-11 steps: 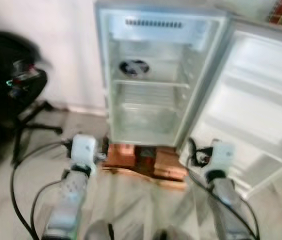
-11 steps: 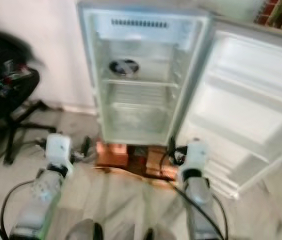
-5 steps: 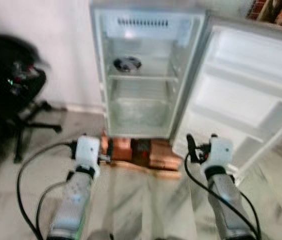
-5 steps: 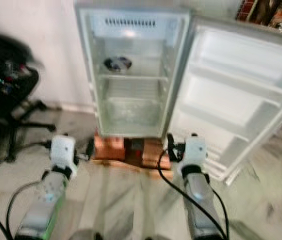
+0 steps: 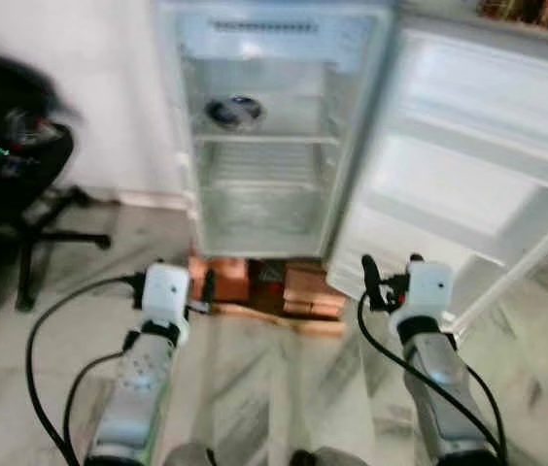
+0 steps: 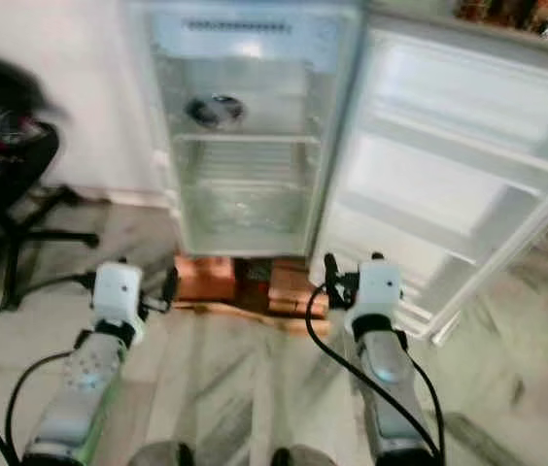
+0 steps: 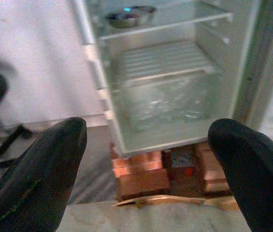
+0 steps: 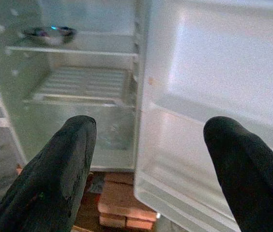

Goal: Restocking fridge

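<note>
A small white fridge (image 5: 183, 146) stands open in front of me, raised on red bricks (image 5: 305, 287). Its door (image 5: 468, 175) swings out to the right, and the door shelves look bare. A metal bowl (image 5: 232, 111) sits on the upper shelf, also seen as the bowl (image 7: 129, 17) from the left wrist. The wire shelf (image 7: 163, 60) below it holds nothing. My left gripper (image 7: 146, 159) is open and held low before the fridge's lower left. My right gripper (image 8: 146, 159) is open too, facing the hinge side and the door's lower shelves. Neither holds anything.
A black office chair (image 5: 12, 165) with gear on it stands at the left against the white wall. A wooden board (image 5: 284, 316) lies under the bricks. The marble floor (image 5: 284, 388) stretches between me and the fridge. Cables (image 5: 41, 340) loop from my left arm.
The whole view has shifted as I move, so the fridge now sits further left and higher in the picture. Both arms have moved with fingers open.
</note>
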Available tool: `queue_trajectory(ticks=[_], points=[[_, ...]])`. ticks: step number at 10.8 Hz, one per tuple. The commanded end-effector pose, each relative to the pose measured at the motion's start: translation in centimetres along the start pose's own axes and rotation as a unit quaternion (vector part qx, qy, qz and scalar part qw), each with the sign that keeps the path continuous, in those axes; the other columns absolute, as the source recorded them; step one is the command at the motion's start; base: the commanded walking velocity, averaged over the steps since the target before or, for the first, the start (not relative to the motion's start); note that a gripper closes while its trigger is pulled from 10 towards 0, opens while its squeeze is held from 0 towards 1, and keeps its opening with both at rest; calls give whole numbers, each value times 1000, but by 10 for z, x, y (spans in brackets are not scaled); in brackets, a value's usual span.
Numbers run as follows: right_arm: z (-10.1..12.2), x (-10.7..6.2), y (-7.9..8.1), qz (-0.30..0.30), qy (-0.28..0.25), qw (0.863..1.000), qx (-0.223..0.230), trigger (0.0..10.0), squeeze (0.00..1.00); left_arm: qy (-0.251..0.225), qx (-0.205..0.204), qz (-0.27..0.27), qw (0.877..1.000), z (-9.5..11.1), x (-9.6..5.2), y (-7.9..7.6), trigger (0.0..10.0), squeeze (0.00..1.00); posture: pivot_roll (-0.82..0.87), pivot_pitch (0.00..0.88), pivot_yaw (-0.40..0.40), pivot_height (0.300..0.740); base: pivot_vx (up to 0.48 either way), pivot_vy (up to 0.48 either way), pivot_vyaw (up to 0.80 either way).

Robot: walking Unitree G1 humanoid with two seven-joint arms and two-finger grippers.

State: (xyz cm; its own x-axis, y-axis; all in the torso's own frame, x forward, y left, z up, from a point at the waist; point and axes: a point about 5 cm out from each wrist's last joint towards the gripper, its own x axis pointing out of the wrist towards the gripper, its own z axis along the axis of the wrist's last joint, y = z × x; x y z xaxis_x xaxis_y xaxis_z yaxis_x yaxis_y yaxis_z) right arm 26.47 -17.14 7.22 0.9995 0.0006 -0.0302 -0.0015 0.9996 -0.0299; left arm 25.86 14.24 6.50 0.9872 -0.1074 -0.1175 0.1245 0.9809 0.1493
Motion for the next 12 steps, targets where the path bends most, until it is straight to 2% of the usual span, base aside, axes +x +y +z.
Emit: queue_trajectory(ticks=[1, 10, 12], points=[[-2, 0, 0, 1, 3, 1000, -1, 10000, 0, -3, 4, -7, 1000, 2, 1, -3, 10000, 0, 125, 69, -21, 740, 0, -311, 0], [-3, 2, 5, 23, 2, 1000, 1, 10000, 0, -4, 9, -9, 1000, 2, -1, -4, 10000, 0, 129, 74, -22, 740, 0, -461, 0], [-2, 2, 5, 21, -3, 1000, 2, 10000, 0, -3, 9, -7, 1000, 2, 0, -3, 10000, 0, 129, 80, -21, 740, 0, -309, 0]])
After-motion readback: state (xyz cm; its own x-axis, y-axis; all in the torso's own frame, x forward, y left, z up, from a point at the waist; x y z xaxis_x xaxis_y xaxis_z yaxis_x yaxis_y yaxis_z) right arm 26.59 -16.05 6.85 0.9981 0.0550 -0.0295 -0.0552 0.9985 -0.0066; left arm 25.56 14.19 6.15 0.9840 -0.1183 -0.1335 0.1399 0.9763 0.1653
